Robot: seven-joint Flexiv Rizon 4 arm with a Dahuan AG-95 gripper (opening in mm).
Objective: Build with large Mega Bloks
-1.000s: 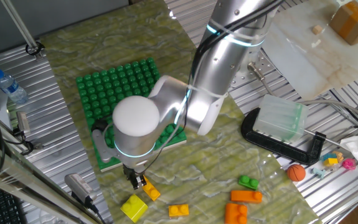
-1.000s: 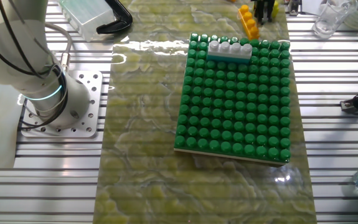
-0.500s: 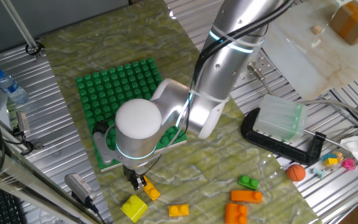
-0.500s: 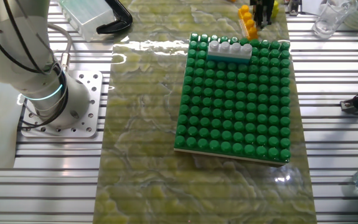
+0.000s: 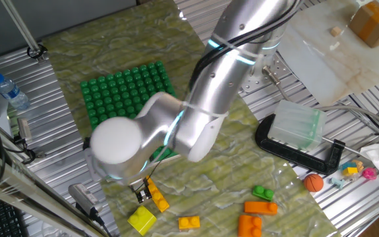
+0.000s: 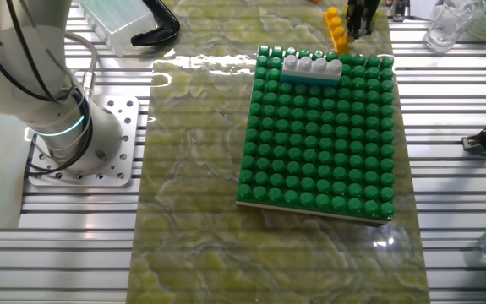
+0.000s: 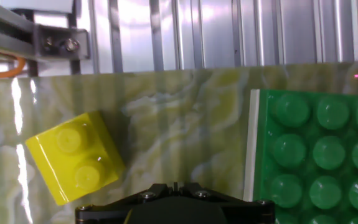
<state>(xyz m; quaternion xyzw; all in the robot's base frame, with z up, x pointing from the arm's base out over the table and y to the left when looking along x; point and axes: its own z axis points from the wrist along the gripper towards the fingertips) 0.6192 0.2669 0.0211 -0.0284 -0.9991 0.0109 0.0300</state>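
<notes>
The fingers (image 5: 143,192) hang low over the counter (image 5: 229,172) just off the near edge of the green studded baseplate (image 5: 120,89), and they are closed beside one end of a long yellow-orange brick (image 5: 155,196), which slants away from them toward the loose pieces. In the other fixed view the same brick (image 6: 337,27) shows just beyond the far edge of the baseplate (image 6: 319,135), with the dark fingers (image 6: 361,17) beside it. A teal and white brick (image 6: 312,67) sits pressed onto the baseplate's far rows, near the yellow-orange brick but apart from it. A short yellow two-stud brick (image 7: 74,157) lies loose on the mat beside the baseplate (image 7: 315,149). Further off lie a small orange brick (image 5: 189,223), a longer orange brick (image 5: 260,208), another orange brick (image 5: 250,226) and a green piece (image 5: 263,193), all well apart from the fingers.
</notes>
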